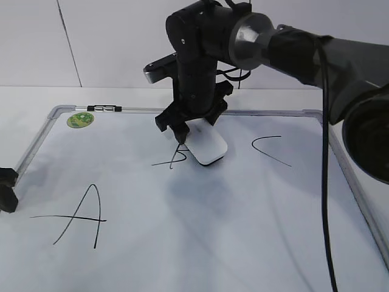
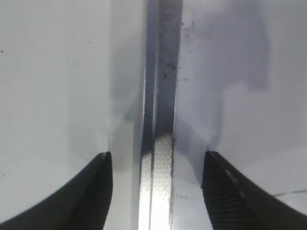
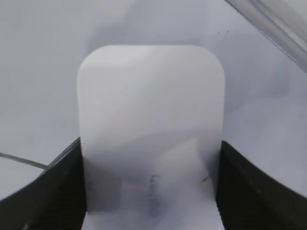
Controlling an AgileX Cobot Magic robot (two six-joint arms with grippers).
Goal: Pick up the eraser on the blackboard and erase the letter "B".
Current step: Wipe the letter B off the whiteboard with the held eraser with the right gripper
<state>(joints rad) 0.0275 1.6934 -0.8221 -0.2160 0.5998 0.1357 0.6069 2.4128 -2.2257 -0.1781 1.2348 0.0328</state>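
The eraser (image 1: 206, 148) lies flat on the blackboard (image 1: 200, 243), just right of the letter "B" (image 1: 175, 157). My right gripper (image 3: 151, 184) pinches its two long sides. I judge I should keep it flat and sweep left across every stroke.

Eraser on blackboard, at letter "B"
White rounded eraser (image 1: 207, 148) lies flat on the silver-framed blackboard (image 1: 200, 243), its left edge touching the thin black letter "B" (image 1: 175, 157), between "A" and "C".
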